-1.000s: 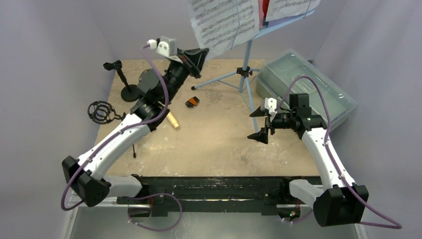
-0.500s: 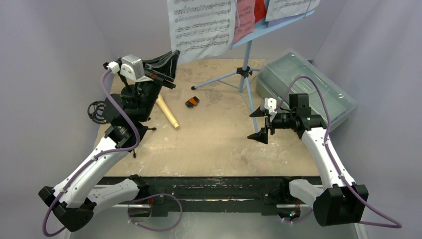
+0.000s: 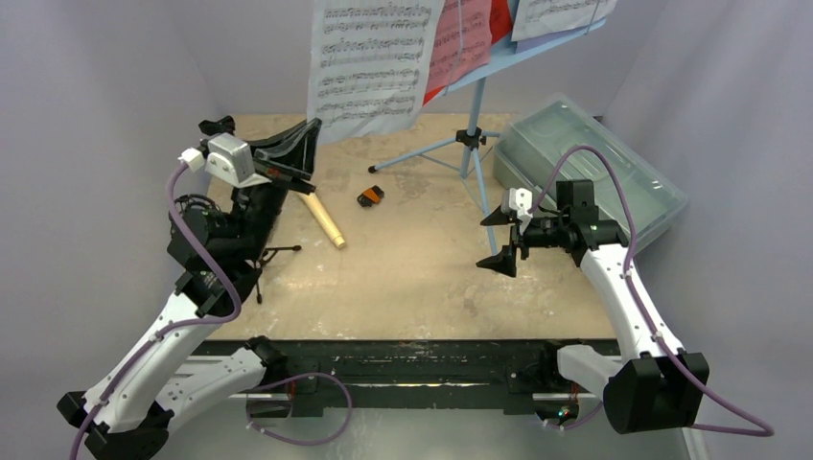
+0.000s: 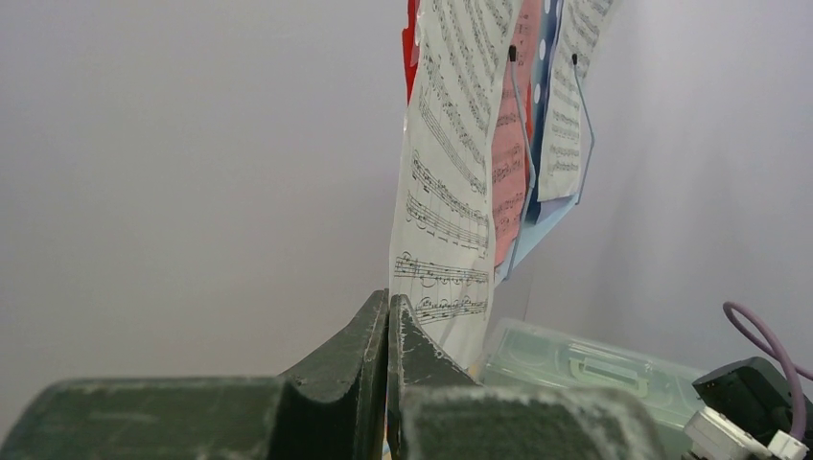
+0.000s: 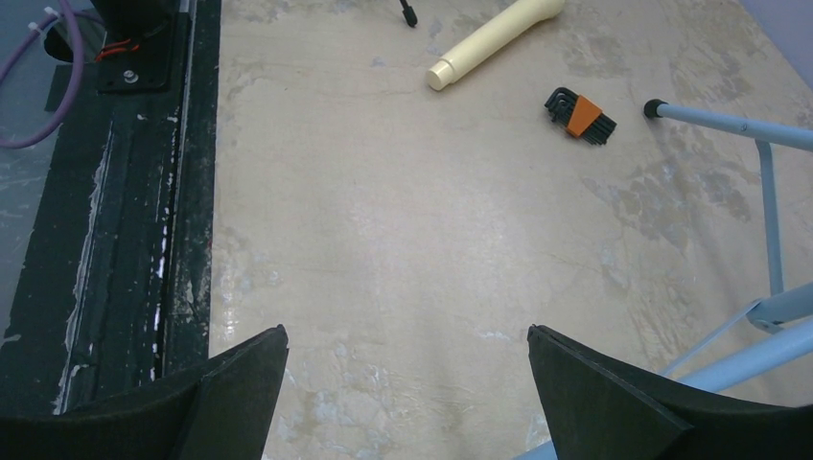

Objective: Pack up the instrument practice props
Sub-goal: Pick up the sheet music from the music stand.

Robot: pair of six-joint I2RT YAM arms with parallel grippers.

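Top view: the left fingers (image 3: 297,140), raised at the upper left of the frame, are pressed together at the lower left corner of the white music sheet (image 3: 369,62), which hangs from the light-blue music rack (image 3: 476,115) at the top centre. A pink sheet (image 3: 458,43) and a red sheet (image 3: 499,19) sit behind it on the rack. The right fingers (image 3: 499,264) are spread and hold nothing, at centre right, just beside a rack leg. The beige recorder (image 3: 321,218) and a hex-key set (image 3: 371,196) lie apart on the bench (image 3: 412,278); a plastic box (image 3: 594,168) stands at the right.

Left wrist view: the left fingers (image 4: 355,355) are closed tip to tip, pinching the white music sheet (image 4: 446,192) by its bottom edge. The pink sheet (image 4: 510,163) and the plastic box (image 4: 575,359) show behind.

Right wrist view: the right fingers (image 5: 240,383) stand wide apart over bare bench (image 5: 383,211). The beige recorder (image 5: 494,40) lies at the top and the hex-key set (image 5: 580,115) to its right.
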